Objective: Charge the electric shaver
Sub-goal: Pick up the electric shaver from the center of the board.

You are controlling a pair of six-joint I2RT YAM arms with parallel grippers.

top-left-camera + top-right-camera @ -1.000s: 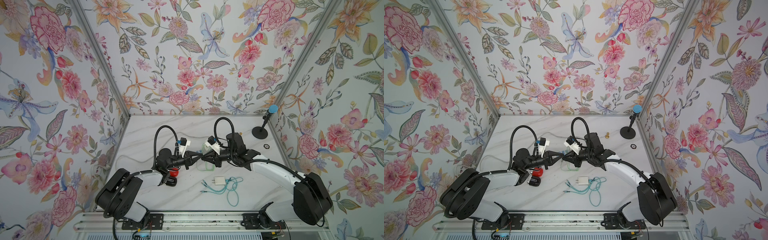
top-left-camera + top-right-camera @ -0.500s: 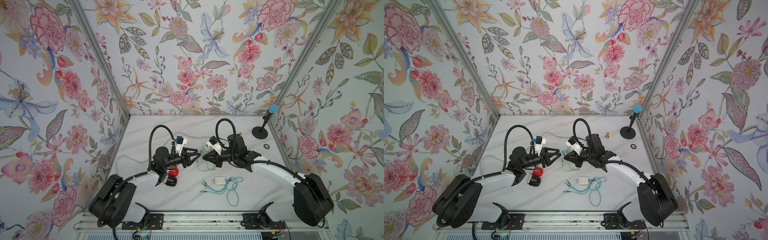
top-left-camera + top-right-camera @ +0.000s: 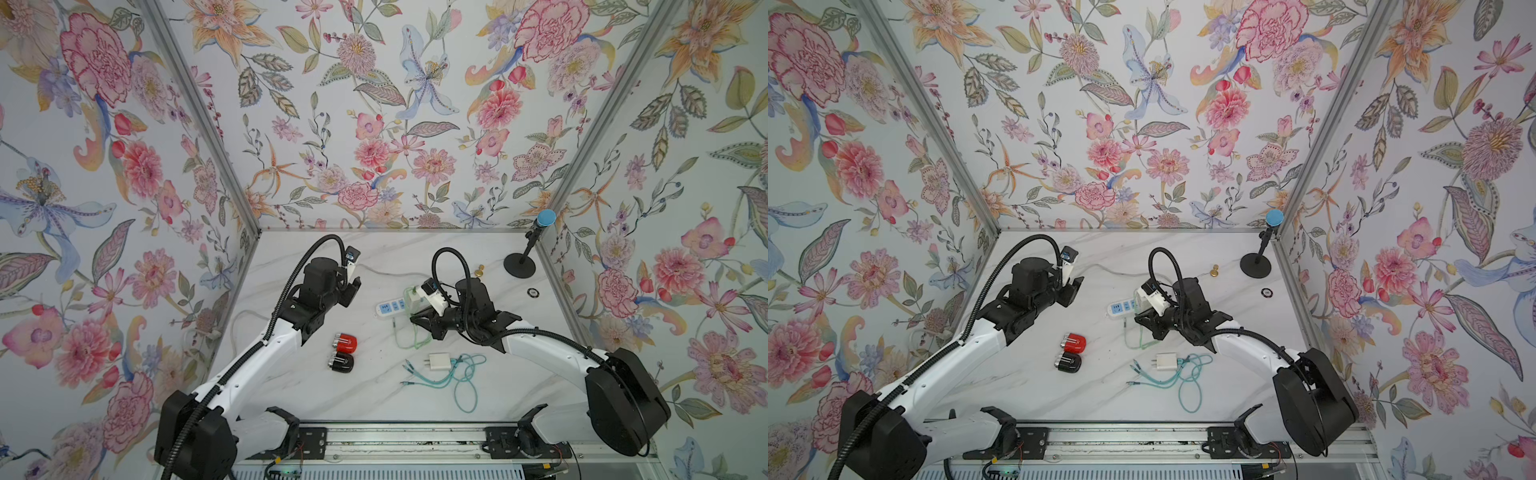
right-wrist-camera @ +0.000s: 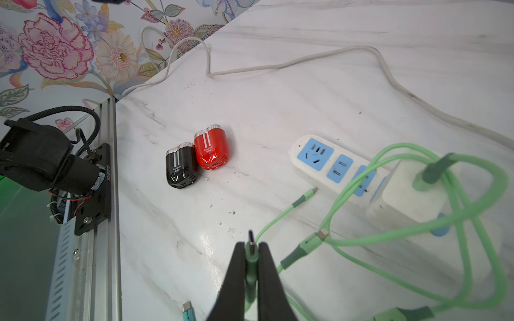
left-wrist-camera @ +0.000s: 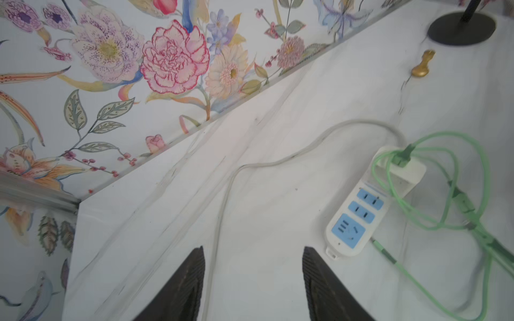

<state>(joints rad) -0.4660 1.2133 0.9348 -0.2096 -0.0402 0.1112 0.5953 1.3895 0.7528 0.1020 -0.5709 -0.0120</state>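
Two small shavers lie side by side on the marble table, a red shaver point(image 3: 345, 341) point(image 4: 210, 148) and a black shaver point(image 3: 341, 362) point(image 4: 180, 166). My right gripper point(image 4: 251, 246) point(image 3: 415, 320) is shut on the metal-tipped plug of a green cable point(image 4: 389, 230), held well above the table to the right of the shavers. That cable runs to a white charger point(image 4: 411, 197) plugged into the power strip point(image 3: 392, 307) point(image 5: 353, 219). Raised behind the shavers, my left gripper point(image 5: 253, 250) point(image 3: 353, 291) is open and holds nothing.
A second white charger point(image 3: 439, 360) with a teal cable point(image 3: 461, 386) lies near the front. A microphone stand point(image 3: 519, 266), a gold knob point(image 3: 481, 272) and a small dark disc point(image 3: 533, 292) are at the back right. The strip's grey cord point(image 5: 228, 189) runs to the left wall.
My left gripper has opened and drawn back from the right gripper, rising toward the back left. The right gripper has stayed shut on the green plug and barely moved.
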